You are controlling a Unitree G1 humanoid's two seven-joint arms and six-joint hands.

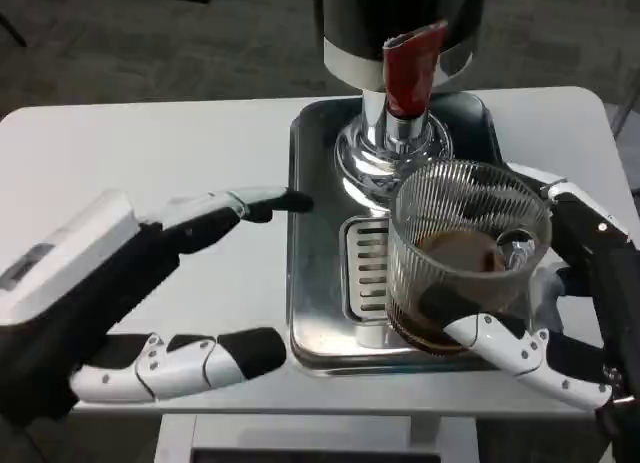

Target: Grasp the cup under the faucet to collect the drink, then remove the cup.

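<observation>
A ribbed clear glass cup (pixel 462 253) with brown drink in its bottom is held by my right hand (pixel 560 313), whose fingers wrap its right side and lower front. The cup hangs over the slotted drip grate (pixel 368 268), in front of and just below the faucet. The dispenser has a red tap lever (pixel 408 68) over a chrome spout base (pixel 385 148) and a dark body. My left hand (pixel 170 293) hovers over the table left of the tray, fingers spread and holding nothing, with its upper fingertips reaching the tray's left edge.
The dispenser stands on a steel tray (pixel 315 233) at the middle of the white table (pixel 150 153). The table's front edge runs just below my hands. Grey carpet floor lies beyond the table's far edge.
</observation>
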